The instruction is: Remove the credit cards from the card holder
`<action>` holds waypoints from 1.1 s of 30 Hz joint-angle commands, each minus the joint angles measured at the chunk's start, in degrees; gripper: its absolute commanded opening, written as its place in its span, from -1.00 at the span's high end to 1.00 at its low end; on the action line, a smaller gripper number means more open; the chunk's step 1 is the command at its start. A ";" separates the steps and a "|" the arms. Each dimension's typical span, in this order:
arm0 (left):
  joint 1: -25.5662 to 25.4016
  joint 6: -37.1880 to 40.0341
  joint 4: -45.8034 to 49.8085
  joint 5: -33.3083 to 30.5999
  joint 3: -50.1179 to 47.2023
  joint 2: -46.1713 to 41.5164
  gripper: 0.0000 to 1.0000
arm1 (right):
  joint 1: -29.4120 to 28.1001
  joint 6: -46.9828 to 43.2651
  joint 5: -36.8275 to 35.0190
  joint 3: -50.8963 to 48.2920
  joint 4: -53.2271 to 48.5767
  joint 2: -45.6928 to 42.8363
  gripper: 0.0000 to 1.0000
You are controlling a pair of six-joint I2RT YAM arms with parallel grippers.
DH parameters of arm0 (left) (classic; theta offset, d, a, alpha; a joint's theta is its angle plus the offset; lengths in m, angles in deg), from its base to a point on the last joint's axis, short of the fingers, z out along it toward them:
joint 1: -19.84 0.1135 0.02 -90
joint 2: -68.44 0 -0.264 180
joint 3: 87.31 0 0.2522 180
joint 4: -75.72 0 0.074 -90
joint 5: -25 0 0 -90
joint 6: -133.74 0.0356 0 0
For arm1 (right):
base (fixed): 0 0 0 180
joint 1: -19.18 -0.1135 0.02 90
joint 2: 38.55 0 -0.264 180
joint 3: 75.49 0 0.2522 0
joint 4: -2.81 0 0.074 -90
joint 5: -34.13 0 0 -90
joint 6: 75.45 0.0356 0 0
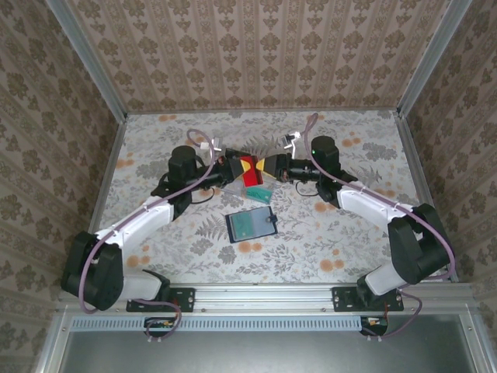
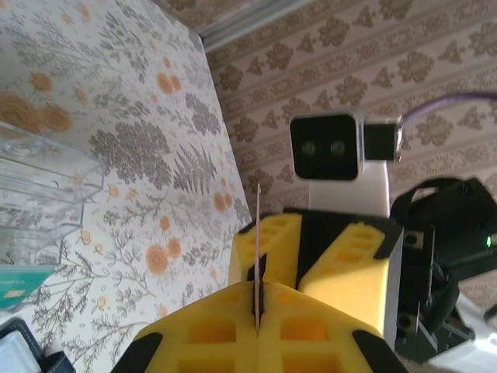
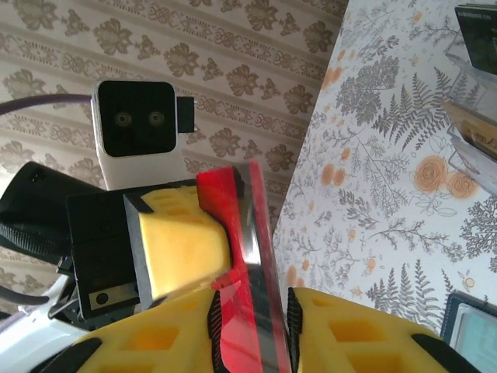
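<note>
**A:** Quick, where's your card holder?

**B:** Your card holder [image 1: 251, 224] lies open and flat on the table [image 1: 349, 233], near the middle and nearer the arm bases than either gripper. Nothing touches it. A pale teal-grey face shows inside; card or lining, can't tell.

**A:** Cards?

**B:** You've got a red card [image 1: 248, 165] up off the table, beyond the holder, right where your two arms meet. A teal card [image 1: 258, 192] lies between that spot and the holder, apart from both. The wrist views show a clear tray [image 2: 43, 194] on the table near there. Whether the teal card sits inside it, can't tell.

**A:** Claws?

**B:** Your left gripper [image 2: 258, 318] has its yellow fingers pressed together, pinching the red card. The card's thin edge stands straight up out of the seam between them. Your right gripper [image 3: 250, 311] faces it head-on. Its fingers are spread wider than the card is thick, with the red card standing slanted in the gap. From the left wrist you see the same: the right gripper's two yellow fingers [image 2: 268, 245] are parted, and the card edge runs just beside one of them.
</note>
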 commanded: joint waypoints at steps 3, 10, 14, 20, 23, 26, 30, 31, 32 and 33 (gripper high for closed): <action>-0.37 -4.54 -1.20 -5.49 2.39 -0.44 1.00 | -0.47 6.88 -0.99 -2.44 8.17 0.80 0.33; -0.71 -5.46 -2.36 -5.51 2.52 0.41 1.00 | -0.31 8.00 -2.51 -2.24 9.87 1.33 0.64; -1.20 -4.42 -0.92 -4.97 3.20 0.32 1.00 | -0.29 5.76 -2.23 -0.51 8.98 1.72 0.93; -0.86 2.81 15.14 -9.02 4.73 -1.86 0.02 | 0.86 -9.73 -4.24 2.64 -5.86 -0.75 1.00; -1.30 7.48 25.43 -13.71 5.61 -3.46 -0.42 | 1.29 -27.14 -11.09 6.61 -21.22 -3.85 1.00; -1.26 10.34 33.19 -18.36 5.71 -4.64 -0.67 | 1.29 -42.06 -18.63 10.51 -31.98 -4.99 1.00; -0.96 13.02 39.39 -22.28 4.82 -5.94 -0.86 | 1.18 -58.56 -21.74 13.50 -38.51 -4.77 1.00; -0.90 13.21 39.89 -23.00 4.28 -6.30 -0.89 | 1.20 -61.21 -22.18 13.38 -38.35 -4.76 1.00; -0.72 13.35 40.26 -23.61 3.42 -6.72 -0.92 | 1.20 -64.42 -22.33 13.16 -38.06 -4.74 1.00; -0.48 13.27 40.32 -24.06 2.74 -7.18 -0.95 | 1.20 -67.01 -22.73 13.32 -38.17 -4.49 1.00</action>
